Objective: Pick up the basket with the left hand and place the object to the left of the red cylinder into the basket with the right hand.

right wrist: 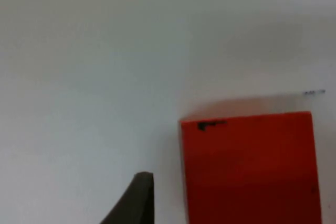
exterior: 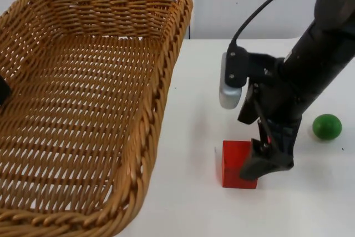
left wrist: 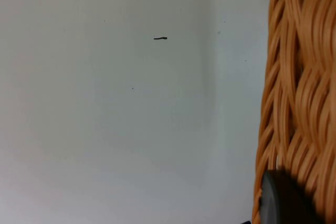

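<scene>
From the top view, the wicker basket [exterior: 83,109] is raised close to the camera, and its near and left edges are cut off. The left gripper [exterior: 3,90] shows as a dark patch at the basket's left wall; its wrist view adds a black fingertip [left wrist: 286,200] against the woven rim [left wrist: 299,77], so it appears to be clamped on the basket. The right gripper [exterior: 260,165] is down at the red block [exterior: 237,164] on the white table [exterior: 183,203], covering the block's right side (whether it is spread or closed I cannot tell). The right wrist view shows one fingertip [right wrist: 134,200] just beside the block's flat face [right wrist: 249,166], with a gap between. A green ball [exterior: 326,126] lies well to the right.
</scene>
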`<state>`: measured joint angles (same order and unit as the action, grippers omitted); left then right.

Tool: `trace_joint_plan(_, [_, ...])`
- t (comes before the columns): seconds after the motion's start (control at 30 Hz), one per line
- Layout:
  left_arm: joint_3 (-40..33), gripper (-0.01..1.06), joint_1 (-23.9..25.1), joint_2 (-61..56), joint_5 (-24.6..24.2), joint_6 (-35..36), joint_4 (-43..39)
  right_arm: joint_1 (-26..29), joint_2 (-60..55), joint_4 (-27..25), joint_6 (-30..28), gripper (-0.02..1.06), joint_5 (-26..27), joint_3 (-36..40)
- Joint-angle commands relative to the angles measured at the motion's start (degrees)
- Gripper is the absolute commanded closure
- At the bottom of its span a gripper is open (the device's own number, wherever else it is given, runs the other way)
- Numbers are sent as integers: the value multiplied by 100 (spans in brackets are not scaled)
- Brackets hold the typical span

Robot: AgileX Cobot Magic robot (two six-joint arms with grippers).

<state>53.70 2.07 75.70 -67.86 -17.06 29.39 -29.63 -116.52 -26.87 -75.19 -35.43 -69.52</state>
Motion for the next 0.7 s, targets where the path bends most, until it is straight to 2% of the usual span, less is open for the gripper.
trace_joint_plan(0.0, [-1,105,5,-82,-27,-21,171,-45,-63,-68,-133,0,93,-31])
trace_joint_plan(0.67, [-1,105,5,-82,-27,-19,160,-238,-734,-76,-232,0,472,-153])
